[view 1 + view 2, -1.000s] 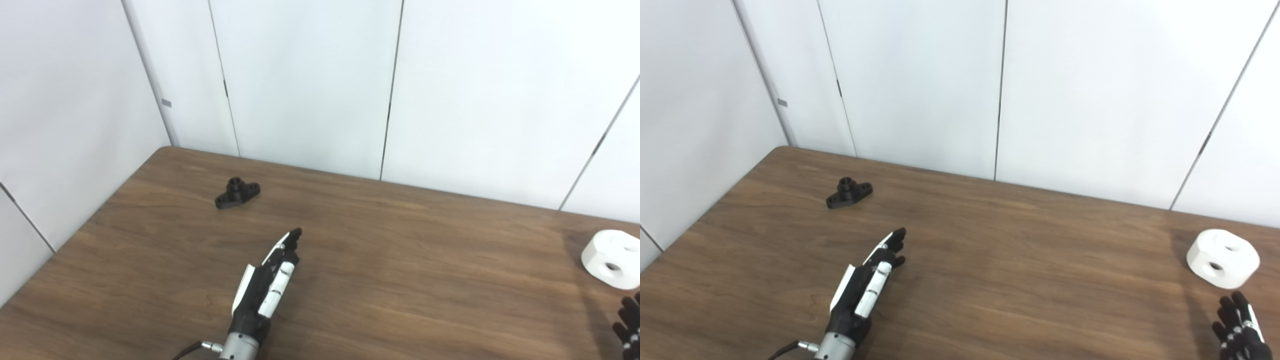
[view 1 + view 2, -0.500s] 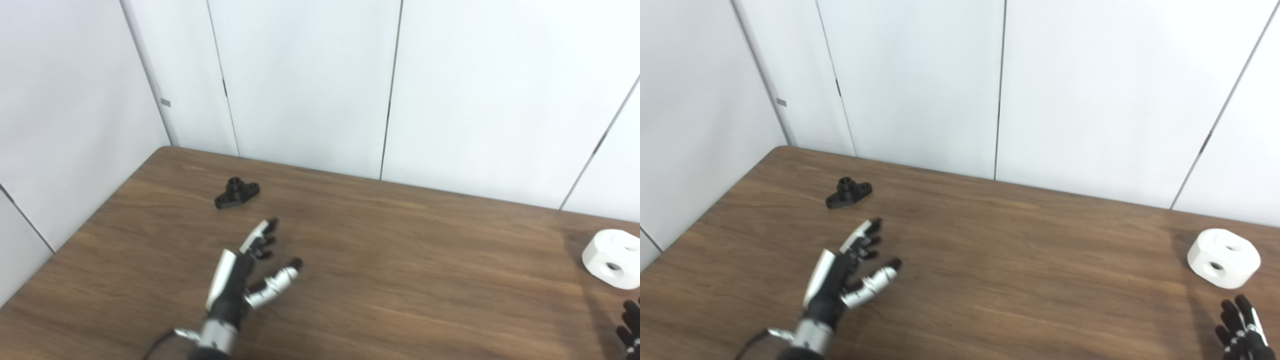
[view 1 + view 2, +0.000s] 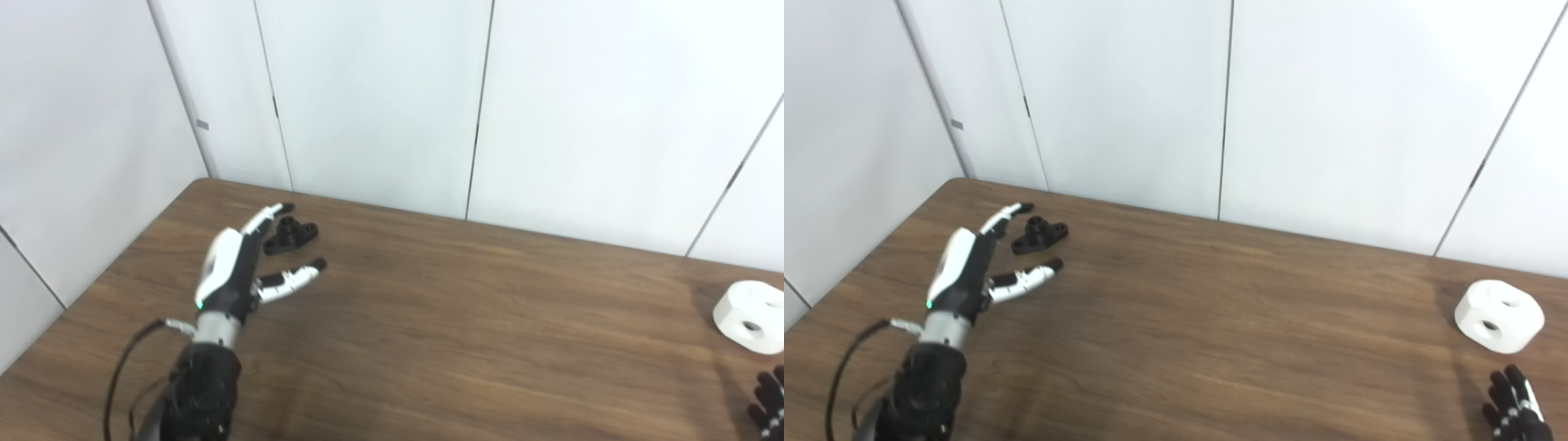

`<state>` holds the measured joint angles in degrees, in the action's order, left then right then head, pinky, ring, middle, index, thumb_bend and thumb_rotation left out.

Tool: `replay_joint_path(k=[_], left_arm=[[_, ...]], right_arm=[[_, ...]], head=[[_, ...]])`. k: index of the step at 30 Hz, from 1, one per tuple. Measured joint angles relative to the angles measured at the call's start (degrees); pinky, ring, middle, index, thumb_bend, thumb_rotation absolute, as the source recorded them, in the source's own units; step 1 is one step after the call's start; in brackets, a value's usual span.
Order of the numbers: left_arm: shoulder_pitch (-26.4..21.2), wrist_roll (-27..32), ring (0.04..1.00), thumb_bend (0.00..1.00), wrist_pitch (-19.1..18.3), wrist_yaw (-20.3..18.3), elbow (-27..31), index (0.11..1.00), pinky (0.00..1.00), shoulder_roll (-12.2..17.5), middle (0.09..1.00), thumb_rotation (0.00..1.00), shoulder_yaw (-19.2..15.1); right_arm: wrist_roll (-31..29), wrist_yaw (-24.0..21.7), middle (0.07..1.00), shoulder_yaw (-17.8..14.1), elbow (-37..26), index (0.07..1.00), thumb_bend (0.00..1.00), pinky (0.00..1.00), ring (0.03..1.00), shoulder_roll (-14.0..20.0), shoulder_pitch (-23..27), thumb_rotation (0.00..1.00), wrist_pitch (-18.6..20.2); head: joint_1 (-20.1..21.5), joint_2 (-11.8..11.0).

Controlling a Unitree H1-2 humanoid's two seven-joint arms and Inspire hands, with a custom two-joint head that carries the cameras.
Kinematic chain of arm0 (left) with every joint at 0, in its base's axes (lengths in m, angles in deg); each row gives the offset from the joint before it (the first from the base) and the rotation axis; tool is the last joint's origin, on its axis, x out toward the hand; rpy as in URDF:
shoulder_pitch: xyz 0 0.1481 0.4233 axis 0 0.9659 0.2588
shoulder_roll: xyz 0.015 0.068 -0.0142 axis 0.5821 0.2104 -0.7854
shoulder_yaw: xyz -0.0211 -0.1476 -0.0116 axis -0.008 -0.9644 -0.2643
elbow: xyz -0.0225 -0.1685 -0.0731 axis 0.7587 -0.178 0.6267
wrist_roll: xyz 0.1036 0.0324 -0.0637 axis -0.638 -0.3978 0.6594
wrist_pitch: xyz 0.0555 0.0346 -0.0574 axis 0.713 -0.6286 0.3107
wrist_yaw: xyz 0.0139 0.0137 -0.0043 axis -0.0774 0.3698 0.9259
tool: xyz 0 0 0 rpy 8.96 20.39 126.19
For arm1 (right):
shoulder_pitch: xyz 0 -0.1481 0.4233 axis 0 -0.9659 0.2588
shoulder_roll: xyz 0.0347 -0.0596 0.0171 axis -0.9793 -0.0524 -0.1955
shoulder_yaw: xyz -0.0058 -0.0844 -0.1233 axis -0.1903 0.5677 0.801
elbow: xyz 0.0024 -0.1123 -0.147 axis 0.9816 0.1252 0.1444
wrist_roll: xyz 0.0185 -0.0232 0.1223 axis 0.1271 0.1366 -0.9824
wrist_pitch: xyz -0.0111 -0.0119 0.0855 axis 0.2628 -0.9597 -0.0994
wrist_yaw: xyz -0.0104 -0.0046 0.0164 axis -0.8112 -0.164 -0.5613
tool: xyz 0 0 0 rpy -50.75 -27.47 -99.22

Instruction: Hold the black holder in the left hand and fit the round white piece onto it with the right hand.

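Left hand (image 3: 236,263) (spread) flanks black holder (image 3: 291,235).

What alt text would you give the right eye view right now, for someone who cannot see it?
The left hand, open with fingers spread, hovers beside the black holder on the wooden table, not yet gripping it. Far right, the round white piece lies untouched, with the right hand just entering at the bottom corner.

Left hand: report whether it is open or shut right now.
Open. The left hand has fingers and thumb spread apart around the black holder, which lies on the table, not yet gripped.
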<state>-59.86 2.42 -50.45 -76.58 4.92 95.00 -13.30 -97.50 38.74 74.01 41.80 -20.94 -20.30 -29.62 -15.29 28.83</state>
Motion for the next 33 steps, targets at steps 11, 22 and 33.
replay_joint_path(k=[11, 22, 33], left_arm=[[-6.9, -2.39, 0.937, 0.85, 3.19, 3.75, -15.26, 0.829, 0.86, 3.53, 0.905, 0.34, 0.36], [-12.01, -5.13, 0.944, 0.87, 4.46, 6.65, -27.56, 0.821, 0.98, 7.62, 0.914, 0.33, 3.43], [-15.65, -8.12, 0.945, 0.87, 1.62, 7.44, -36.89, 0.807, 1.0, 8.13, 0.916, 0.38, 7.99]], right_arm=[[-0.17, 0.18, 0.978, -0.07, -0.39, 1.0, 0.62, 1.0, 0.989, -0.54, -0.08, 1.0, 0.48], [0.17, 0.27, 0.966, 0.05, -0.4, 1.0, 0.6, 1.0, 0.986, -0.65, -0.08, 1.0, 0.37], [-0.29, 0.29, 0.954, -0.02, -0.76, 1.0, 0.63, 1.0, 0.999, -0.64, -0.39, 1.0, 0.96]], head=[[0.35, 0.44], [0.44, 0.53], [0.79, 1.14]])
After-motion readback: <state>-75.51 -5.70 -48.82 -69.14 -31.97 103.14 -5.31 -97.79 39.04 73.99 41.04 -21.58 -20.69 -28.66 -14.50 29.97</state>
